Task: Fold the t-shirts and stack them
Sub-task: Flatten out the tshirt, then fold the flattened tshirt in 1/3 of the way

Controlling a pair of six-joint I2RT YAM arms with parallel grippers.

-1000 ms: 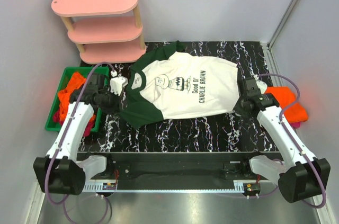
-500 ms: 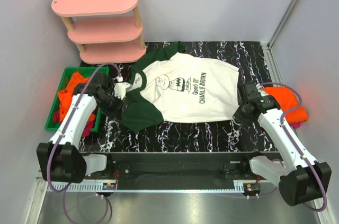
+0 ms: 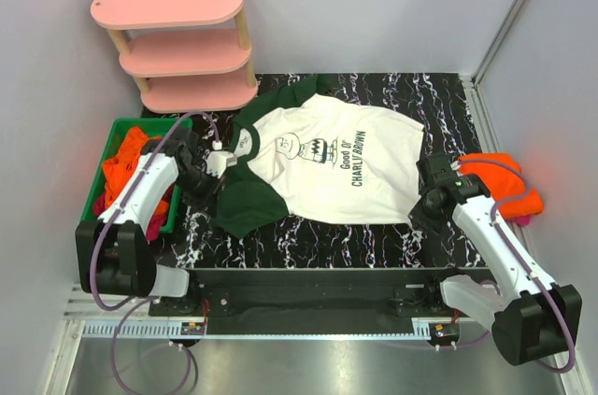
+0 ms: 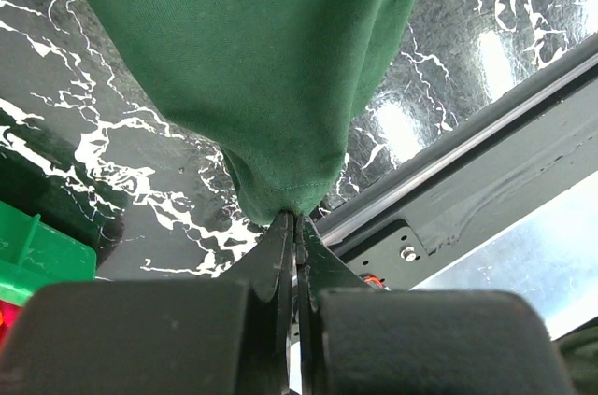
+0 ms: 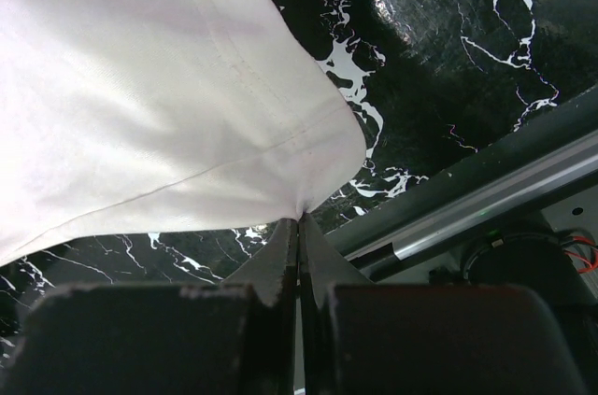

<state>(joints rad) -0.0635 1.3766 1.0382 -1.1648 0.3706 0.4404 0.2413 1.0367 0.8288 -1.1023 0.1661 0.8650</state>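
While left pincer [image 4: 294, 219] pinches sleeve [image 4: 271, 68], right pincer [image 5: 299, 219] hem corner [image 5: 313, 157] | we hold t-shirt [image 3: 327, 166] lengthwise between them.

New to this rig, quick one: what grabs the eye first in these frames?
The white t-shirt with dark green sleeves and a cartoon-face print, spread across the middle of the black marbled table. Both arms pinch it: the left gripper is shut on a green sleeve, the right gripper on a white hem corner. Next come the pink shelf at back left and orange cloth in the green bin on the left.
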